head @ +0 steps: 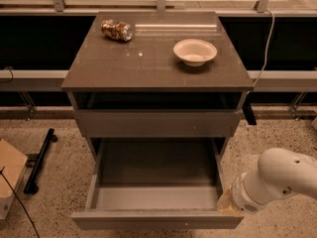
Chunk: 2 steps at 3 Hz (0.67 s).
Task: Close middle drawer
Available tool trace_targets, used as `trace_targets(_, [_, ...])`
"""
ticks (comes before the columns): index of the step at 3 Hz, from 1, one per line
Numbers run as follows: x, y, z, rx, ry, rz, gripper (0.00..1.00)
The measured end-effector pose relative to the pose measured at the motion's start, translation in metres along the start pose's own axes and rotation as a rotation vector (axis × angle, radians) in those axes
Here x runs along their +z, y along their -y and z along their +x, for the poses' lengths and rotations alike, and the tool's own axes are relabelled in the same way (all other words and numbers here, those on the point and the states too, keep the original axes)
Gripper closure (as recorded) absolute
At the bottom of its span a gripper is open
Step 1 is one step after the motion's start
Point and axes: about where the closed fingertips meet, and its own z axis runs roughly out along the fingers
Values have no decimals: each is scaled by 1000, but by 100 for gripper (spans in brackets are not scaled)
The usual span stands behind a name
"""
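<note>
Gripper (226,204) sits at the lower right of the frame, just beside the right front corner of the middle drawer (156,170); I cannot tell its opening. The drawer stands pulled far out at lower centre, beneath a cabinet top (153,71) bearing a bowl (194,51) and a toppled can (117,29).

Grey middle drawer (156,175) — cream bowl (194,51) — yellowish pincer (225,205) by drawer's right corner.
</note>
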Motion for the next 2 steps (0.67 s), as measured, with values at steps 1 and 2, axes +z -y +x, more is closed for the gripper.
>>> trace_targets(1, [6,0,1,4,-2,-6,100])
trace_targets(2, [16,2,4,11,-47,-5,100])
